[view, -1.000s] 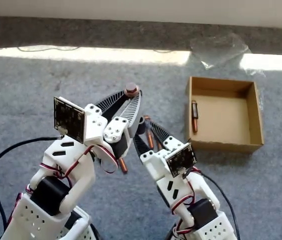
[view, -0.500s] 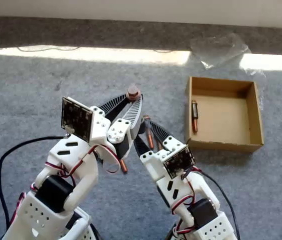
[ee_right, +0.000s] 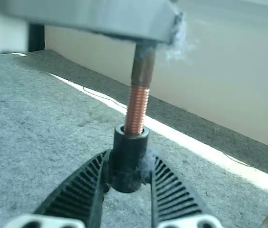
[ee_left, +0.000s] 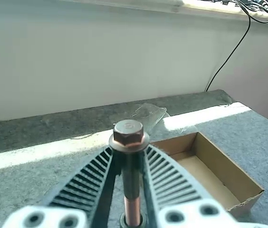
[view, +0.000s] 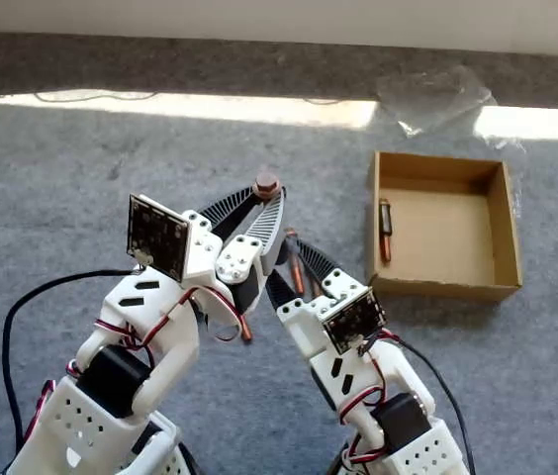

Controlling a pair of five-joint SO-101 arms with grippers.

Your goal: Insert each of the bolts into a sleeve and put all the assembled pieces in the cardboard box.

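My left tool [ee_left: 129,153], clenched on the bolt [ee_left: 129,134], holds it over the middle of the table [view: 81,168] with its long axis in line with the sleeve [ee_right: 130,142] grasped in my right tool [ee_right: 129,164], threaded tip at the sleeve's mouth, so pushing lengthwise should seat it.

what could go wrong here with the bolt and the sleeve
1. The bolt has only its threaded tip at the mouth of the sleeve; a slight tilt may jam it there.
2. The right gripper pinches the sleeve near its fingertips, so a push from the left gripper might slip it out.
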